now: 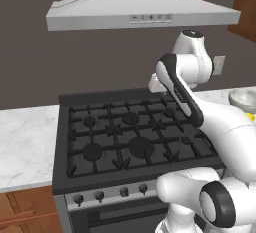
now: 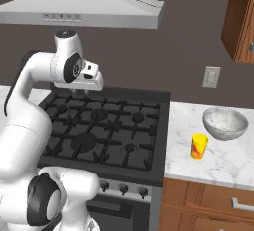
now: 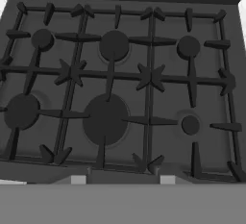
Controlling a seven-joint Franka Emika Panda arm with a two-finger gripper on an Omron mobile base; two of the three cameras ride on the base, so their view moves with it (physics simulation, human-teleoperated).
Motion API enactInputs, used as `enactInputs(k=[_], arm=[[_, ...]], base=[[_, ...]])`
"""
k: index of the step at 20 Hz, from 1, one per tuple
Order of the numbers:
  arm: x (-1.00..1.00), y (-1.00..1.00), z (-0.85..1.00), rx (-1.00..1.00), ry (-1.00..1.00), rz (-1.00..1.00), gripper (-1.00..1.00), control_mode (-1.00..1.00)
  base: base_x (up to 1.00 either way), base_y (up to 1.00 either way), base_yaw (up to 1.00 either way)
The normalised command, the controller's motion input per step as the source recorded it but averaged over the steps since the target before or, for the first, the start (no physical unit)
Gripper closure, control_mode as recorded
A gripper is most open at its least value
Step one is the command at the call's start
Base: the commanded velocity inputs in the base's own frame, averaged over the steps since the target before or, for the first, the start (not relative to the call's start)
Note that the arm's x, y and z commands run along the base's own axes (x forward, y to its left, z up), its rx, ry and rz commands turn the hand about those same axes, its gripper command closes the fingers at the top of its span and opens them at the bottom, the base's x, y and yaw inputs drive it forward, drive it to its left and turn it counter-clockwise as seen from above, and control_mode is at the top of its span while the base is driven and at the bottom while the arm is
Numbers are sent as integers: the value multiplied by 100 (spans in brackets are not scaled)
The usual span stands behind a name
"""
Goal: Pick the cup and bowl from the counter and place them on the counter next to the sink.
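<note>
bowl (image 2: pixel 225 123): pale grey, speckled inside | cup (image 2: pixel 199 146): yellow, upright

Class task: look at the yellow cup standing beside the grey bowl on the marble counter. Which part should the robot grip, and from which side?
Grip the small yellow cup across its straight side wall, coming from above or the stove side. It stands upright, and the wide pale grey speckled bowl sits close behind it.

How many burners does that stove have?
6, seen from the hand camera on the stove: back left, back middle, back right, front left, front middle, front right. None seem hidden.
</note>
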Motion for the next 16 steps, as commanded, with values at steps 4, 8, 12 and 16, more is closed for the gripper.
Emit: enactInputs(k=[4,8,12,16], arm=[[-12,-14,-2,0,0,-3,-100,-100],[-53,-51,-6,0,1,-12,-100,-100],[-54,-68,-7,0,0,-13,-100,-100],[-52,-83,-3,0,0,-15,-100,-100]], base=[[0,0,0],[0,0,0],[0,0,0],[0,0,0]])
